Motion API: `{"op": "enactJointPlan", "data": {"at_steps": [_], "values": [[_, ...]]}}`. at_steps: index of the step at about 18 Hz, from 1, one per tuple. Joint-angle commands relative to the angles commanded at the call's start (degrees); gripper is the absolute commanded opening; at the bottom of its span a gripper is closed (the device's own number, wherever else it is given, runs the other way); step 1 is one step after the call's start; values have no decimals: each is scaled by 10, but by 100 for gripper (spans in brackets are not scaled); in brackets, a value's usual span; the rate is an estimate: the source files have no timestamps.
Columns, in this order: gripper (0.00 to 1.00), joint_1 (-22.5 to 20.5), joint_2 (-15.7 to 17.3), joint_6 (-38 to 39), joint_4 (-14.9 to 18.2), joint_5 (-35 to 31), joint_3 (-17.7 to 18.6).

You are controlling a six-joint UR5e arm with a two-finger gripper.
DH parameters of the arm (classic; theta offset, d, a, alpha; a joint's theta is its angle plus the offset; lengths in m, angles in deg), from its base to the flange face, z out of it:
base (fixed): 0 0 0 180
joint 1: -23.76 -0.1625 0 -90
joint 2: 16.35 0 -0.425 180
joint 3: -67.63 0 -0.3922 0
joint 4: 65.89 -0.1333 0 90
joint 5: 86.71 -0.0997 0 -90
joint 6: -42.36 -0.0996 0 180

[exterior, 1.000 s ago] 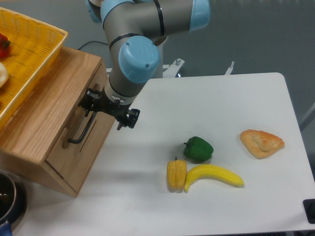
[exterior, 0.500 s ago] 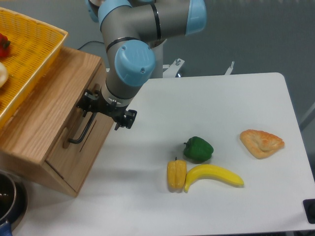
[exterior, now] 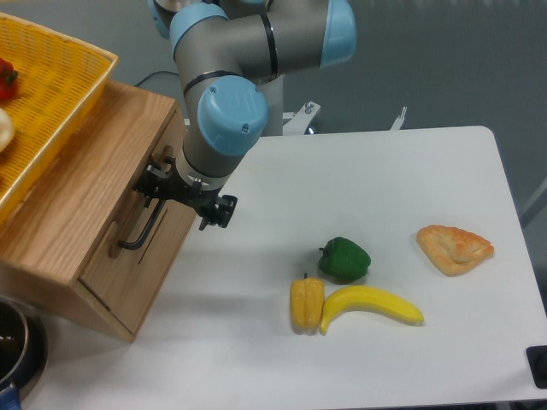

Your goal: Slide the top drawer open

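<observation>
Top drawer (exterior: 141, 243) of a light-oak cabinet (exterior: 81, 192) sits at the table's left edge, its flat front facing the camera's right and its long black bar handle (exterior: 144, 226) running along the panel. The drawer looks shut or very nearly so, with the front lying almost flush with the cabinet shell. A UR5e arm reaches down from above, and its gripper (exterior: 171, 190) is pressed in at the upper end of the handle; the fingers are apart, not clamped on the bar, though the wrist body partly hides them from this angle. A yellow woven basket (exterior: 51, 94) rests on top of the cabinet. On the white table (exterior: 410, 171), well apart from the drawer, lie a green pepper (exterior: 344, 259), a yellow pepper (exterior: 307, 304), a banana (exterior: 370, 306) and a piece of flatbread (exterior: 455, 248). Judging by its build, the drawer should be rigid and fairly light, sliding on plain wood with some friction, so a steady pull straight out from the front would suit it. The bar handle is the evident place to grip, ideally near its middle, since a hold at one end may skew the drawer and make it bind.
</observation>
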Motion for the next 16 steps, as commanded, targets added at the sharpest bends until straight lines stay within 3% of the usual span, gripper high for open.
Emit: {"op": "enactJointPlan", "data": {"at_steps": [16], "values": [[100, -18, -2, -5, -17, -4, -2]]}}
